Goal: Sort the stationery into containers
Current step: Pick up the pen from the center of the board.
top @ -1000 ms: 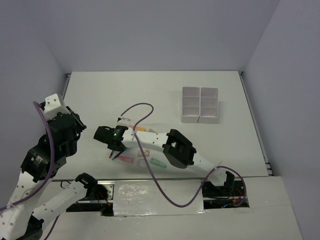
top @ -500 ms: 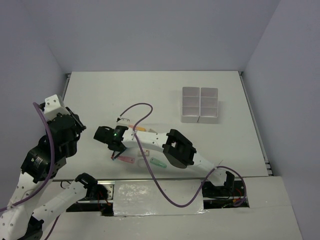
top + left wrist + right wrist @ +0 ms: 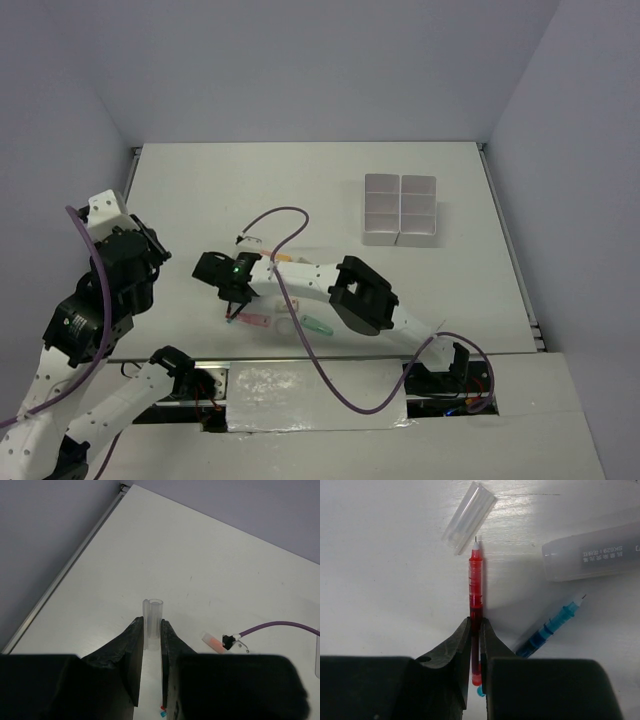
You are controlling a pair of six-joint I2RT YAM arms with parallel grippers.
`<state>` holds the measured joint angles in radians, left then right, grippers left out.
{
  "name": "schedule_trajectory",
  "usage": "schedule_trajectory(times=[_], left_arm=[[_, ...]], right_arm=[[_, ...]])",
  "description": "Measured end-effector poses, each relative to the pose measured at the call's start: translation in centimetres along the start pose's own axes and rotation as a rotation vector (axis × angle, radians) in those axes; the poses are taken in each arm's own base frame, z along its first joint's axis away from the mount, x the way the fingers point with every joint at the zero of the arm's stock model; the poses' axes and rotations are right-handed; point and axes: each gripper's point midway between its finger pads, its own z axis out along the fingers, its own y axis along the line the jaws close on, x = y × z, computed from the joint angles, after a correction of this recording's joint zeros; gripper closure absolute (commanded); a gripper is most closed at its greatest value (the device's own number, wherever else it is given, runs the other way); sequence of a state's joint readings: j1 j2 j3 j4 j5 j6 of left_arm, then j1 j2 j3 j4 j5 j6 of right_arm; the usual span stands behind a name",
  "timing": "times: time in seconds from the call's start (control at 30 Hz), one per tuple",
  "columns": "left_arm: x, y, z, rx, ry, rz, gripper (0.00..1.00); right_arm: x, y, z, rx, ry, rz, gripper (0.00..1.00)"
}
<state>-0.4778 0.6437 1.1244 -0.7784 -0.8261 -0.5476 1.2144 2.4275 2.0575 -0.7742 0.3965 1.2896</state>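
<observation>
From above: right gripper [image 3: 237, 300] low over the near-middle of the table [image 3: 200, 190]; pink piece [image 3: 254, 320] and green piece [image 3: 318, 326] just beside it; white containers [image 3: 400, 210] well apart, toward the far right.

At the left wrist: left gripper [image 3: 152, 630] pressed onto an upright clear tube [image 3: 153, 611].

At the right wrist: fingers pinching a thin red pen [image 3: 475, 587], tip pointing away; clear cap [image 3: 468, 518] near that tip, blue pen [image 3: 552, 627] slanted alongside, translucent barrel [image 3: 592, 552] to the right.

right end effector [image 3: 475, 623] closed onto red pen [image 3: 475, 580], perhaps shifted rightward
</observation>
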Motion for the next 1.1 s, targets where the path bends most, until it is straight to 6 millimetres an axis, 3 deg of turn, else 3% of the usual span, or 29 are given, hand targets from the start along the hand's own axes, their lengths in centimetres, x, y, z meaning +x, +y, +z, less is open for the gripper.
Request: schedule_trajectory(times=[0.4,0.53,0.67,0.87,1.1], left_arm=[[0.3,-0.5,-0.1,0.042,0.004,0.002,1.00],[0.1,-0.8,-0.2,0.061,0.000,-0.009,1.00],[0.2,-1.2,-0.2,0.083,0.006,-0.014,1.00],[0.6,-2.5,-0.1,0.136,0.034,-0.015,1.00],[0.1,-7.1,-1.0,0.349,0.059,-0.106,1.00]], right_arm=[[-0.6,-0.5,-0.5,-0.054,-0.010,-0.020,1.00],[-1.2,-1.2,-2.2,-0.078,-0.021,-0.026,1.00],[-2.6,-2.0,-5.5,-0.142,-0.047,-0.026,1.00],[-6.5,-1.5,-11.9,-0.315,-0.145,-0.017,1.00],[-10.3,-8.3,-18.6,-0.486,-0.271,-0.098,1.00]])
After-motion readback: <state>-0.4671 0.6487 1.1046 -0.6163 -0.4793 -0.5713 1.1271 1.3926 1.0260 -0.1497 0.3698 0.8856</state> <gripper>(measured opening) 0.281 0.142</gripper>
